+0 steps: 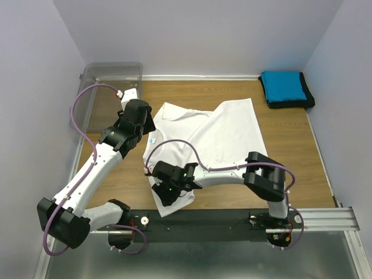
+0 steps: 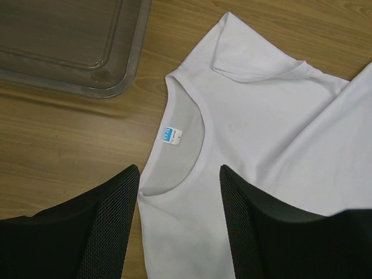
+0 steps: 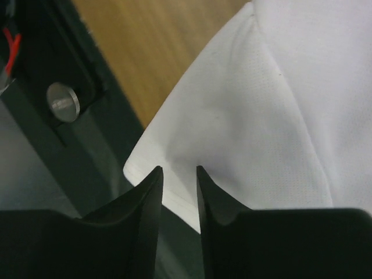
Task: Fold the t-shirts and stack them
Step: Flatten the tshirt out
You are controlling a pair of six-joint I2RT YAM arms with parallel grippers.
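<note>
Grippers at collar and sleeve of the white t-shirt (image 1: 224, 136)

The white t-shirt is lying spread and rumpled on the wooden table (image 1: 302, 165). The left gripper (image 2: 179, 197) is hovering over the neckline, close to the blue neck label (image 2: 169, 135), its jaws standing wide apart and holding nothing. The right gripper (image 3: 179, 177) is sitting at the shirt's near corner, jaws drawn to a narrow slit with sleeve showing in it; whether they are pinching cloth cannot be told. The bright blue t-shirt (image 1: 283, 86) is resting folded on the black t-shirt (image 1: 290, 106), far right. The clear bin (image 1: 110, 72) is standing far left.
</note>
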